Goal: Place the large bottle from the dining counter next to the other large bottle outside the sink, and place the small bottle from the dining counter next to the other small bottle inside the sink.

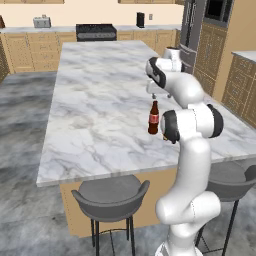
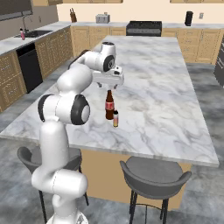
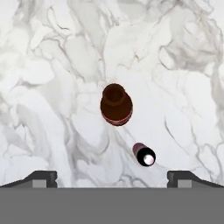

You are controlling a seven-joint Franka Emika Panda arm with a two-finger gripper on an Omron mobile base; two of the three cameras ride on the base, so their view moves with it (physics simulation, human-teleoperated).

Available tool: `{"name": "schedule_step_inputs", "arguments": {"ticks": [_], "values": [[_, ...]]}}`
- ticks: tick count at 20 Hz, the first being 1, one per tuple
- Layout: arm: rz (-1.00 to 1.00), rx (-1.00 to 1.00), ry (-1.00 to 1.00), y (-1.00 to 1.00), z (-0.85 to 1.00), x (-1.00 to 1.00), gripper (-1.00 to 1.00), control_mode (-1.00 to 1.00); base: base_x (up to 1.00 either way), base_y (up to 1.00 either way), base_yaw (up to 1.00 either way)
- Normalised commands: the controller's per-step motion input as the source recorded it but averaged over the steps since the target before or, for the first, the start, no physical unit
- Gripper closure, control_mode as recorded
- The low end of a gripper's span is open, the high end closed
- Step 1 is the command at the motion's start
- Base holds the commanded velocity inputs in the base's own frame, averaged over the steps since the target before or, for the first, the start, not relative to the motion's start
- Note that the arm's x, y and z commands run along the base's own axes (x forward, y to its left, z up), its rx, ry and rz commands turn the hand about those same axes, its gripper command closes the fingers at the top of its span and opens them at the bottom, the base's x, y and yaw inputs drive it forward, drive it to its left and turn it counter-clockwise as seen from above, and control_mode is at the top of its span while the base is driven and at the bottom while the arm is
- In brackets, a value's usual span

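Marble-topped, the long tabletop [image 2: 166, 83] is seen running toward a back wall of tan cabinets. Above it the tool [image 2: 109, 87] is held with jaws spread wide and nothing grasped, directly over the large bottle [image 2: 109, 105] (its brown neck is viewed from straight above in the hand view). Just beside that bottle, on the stool side, the small bottle [image 2: 115, 118] is stood upright. Grey stools [image 2: 154, 177] are tucked below the edge, and the sink [image 2: 35, 33] is set far off on the side counter.

White arm rises from the base, bends at the elbow and reaches forward, wrist turned downward. Gripper [image 2: 110, 85] points straight down, jaws spread wide (fully parted), holding nothing.
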Motion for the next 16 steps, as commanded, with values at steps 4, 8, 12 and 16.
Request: {"name": "schedule_step_inputs", "arguments": {"ticks": [4, 8, 12, 16], "values": [[0.00, 0.00, 0.08, 0.00, -0.11, 0.45, -1.00, -1.00, 0.00, 0.00, 0.00], [0.00, 0.00, 0.06, 0.00, -0.20, 0.44, -1.00, -1.00, 0.00, 0.00, 0.00], [0.00, 0.00, 0.06, 0.00, -0.17, 0.31, -1.00, -1.00, 0.00, 0.00, 0.00], [0.00, 0.00, 0.04, 0.00, -0.21, 0.09, -1.00, -1.00, 0.00, 0.00, 0.00]]}}
